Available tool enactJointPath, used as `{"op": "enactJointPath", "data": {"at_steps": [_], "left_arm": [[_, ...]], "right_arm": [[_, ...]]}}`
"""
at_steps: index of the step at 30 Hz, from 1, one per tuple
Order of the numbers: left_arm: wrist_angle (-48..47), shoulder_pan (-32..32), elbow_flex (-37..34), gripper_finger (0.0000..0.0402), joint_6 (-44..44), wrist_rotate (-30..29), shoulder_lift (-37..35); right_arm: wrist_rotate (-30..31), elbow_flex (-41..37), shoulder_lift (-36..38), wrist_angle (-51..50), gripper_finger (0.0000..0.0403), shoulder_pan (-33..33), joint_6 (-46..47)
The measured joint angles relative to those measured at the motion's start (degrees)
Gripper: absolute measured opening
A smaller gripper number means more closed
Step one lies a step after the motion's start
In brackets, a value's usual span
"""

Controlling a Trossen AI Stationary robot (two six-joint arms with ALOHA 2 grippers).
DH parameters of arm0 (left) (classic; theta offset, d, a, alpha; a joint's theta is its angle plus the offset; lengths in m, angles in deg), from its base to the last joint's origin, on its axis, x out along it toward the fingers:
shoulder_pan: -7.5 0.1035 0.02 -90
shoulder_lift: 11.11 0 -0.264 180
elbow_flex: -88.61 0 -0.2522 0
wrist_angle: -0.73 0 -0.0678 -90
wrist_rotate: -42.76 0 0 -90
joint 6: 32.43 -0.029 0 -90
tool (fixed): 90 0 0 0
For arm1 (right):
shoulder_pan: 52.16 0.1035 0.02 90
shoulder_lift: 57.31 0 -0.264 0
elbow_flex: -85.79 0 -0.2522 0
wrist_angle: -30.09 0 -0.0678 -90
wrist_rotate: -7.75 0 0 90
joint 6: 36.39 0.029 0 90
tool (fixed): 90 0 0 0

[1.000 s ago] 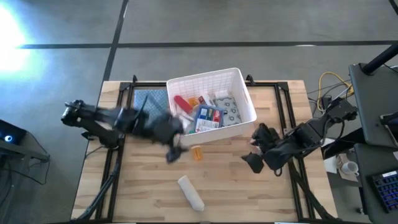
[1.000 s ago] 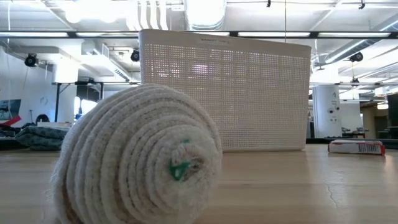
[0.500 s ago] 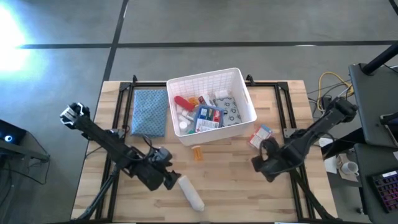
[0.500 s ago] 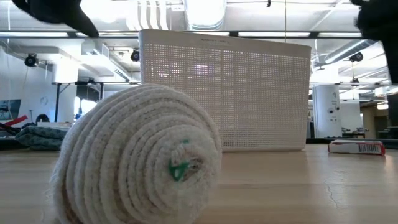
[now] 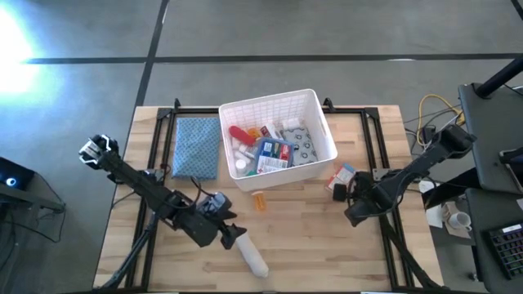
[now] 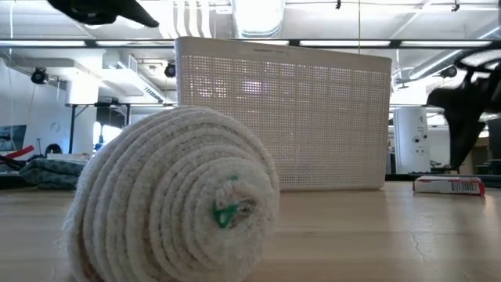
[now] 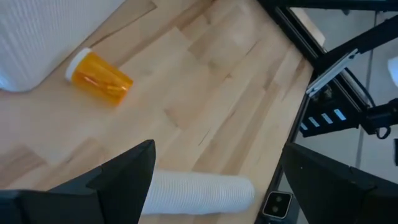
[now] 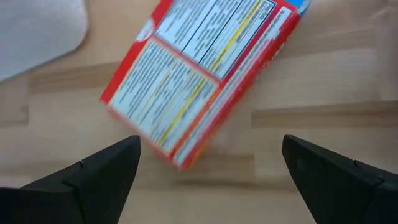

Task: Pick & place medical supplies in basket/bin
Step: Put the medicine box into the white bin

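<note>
The white lattice basket [image 5: 278, 139] stands at the table's far middle and holds several supplies. Three more lie flat on the wood: an orange vial [image 5: 258, 200] on its side just near of the basket, a white ribbed roll [image 5: 252, 253] by the near edge, and a red-white-blue box [image 5: 343, 175] right of the basket. My left gripper [image 5: 233, 237] is open above the roll's far end, and the roll [image 7: 199, 193] shows between its fingers. My right gripper [image 5: 343, 193] is open just near of the box [image 8: 199, 74], above it.
A blue-grey folded cloth [image 5: 196, 147] lies left of the basket. Black frame rails [image 5: 372, 147] run along the table's sides. In the low view the roll [image 6: 172, 196] fills the foreground, with the basket [image 6: 282, 117] behind it and the box [image 6: 448, 185] at the right.
My left gripper has swung from beside the basket toward the table's near edge and now stands over the white roll. My right gripper has come down close to the box. No object has moved.
</note>
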Motion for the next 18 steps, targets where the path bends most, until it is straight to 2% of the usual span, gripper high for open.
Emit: {"op": "enactJointPath", "data": {"at_steps": [6,14,18], "left_arm": [[0.0,0.7,0.8,0.0326,-2.2,0.0,0.0],[0.0,2.9,0.8,0.0326,-3.3,-0.1,0.0],[0.1,4.5,1.0,0.0326,-5.1,0.1,0.0]], "right_arm": [[2.3,-6.0,0.4,10.6,0.0379,-3.6,-1.3],[2.9,-5.6,0.5,9.6,0.0377,-7.4,-3.1],[3.5,-5.8,0.0,9.3,0.0351,-9.8,-4.6]]}}
